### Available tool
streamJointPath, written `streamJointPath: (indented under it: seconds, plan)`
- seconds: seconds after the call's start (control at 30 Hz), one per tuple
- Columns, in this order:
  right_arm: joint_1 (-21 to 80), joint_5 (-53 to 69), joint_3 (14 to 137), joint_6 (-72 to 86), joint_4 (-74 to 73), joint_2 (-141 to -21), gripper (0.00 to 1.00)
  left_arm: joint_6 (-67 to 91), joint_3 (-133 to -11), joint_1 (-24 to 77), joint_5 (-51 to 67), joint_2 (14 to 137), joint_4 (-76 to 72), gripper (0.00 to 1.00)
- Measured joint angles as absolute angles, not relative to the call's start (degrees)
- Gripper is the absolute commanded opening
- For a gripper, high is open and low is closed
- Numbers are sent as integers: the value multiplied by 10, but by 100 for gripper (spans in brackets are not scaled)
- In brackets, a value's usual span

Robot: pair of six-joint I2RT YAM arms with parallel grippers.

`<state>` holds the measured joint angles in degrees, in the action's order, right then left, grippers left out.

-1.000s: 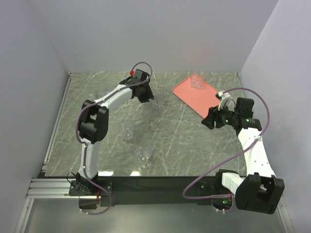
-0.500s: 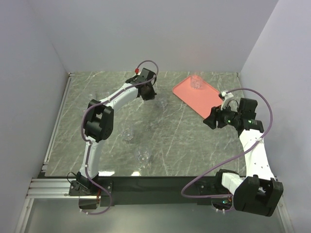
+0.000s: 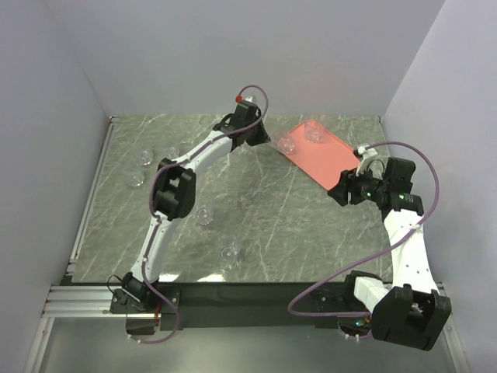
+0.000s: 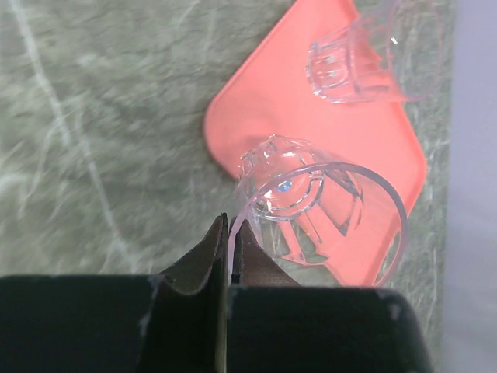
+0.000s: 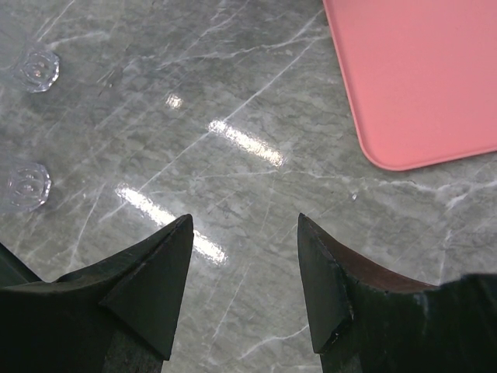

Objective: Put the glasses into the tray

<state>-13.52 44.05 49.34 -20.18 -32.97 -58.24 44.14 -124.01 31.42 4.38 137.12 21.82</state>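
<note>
The salmon-pink tray (image 3: 326,159) lies at the far right of the table. One clear glass (image 3: 313,132) stands in its far corner and also shows in the left wrist view (image 4: 357,66). My left gripper (image 3: 268,140) is shut on the rim of another glass (image 4: 311,210) and holds it over the tray's left corner (image 4: 256,109). My right gripper (image 3: 335,192) is open and empty, above the marble just near of the tray (image 5: 419,70).
Loose glasses stand on the marble: at far left (image 3: 144,158), mid-left (image 3: 204,216) and near centre (image 3: 229,253). Two of them show in the right wrist view (image 5: 39,70) (image 5: 29,186). Grey walls close the table's left, back and right sides.
My left arm has swung right, carrying the glass from the far middle of the table to over the tray's left corner. The right gripper has drifted slightly to the right.
</note>
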Motion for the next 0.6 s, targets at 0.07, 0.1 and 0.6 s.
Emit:
streamJointPath:
  seconds: [0.07,0.1,0.6]
  plan:
    - [-135,441,492,-200,-328,-582,63,443,-1251,314,55,1388,200,1]
    - [-136,441,491,-200,-328,-582,63,445,-1257,314,60,1396,194,1]
    - [-142,440,491,-193,-325,-582,63,488,-1324,324,56,1463,117,6]
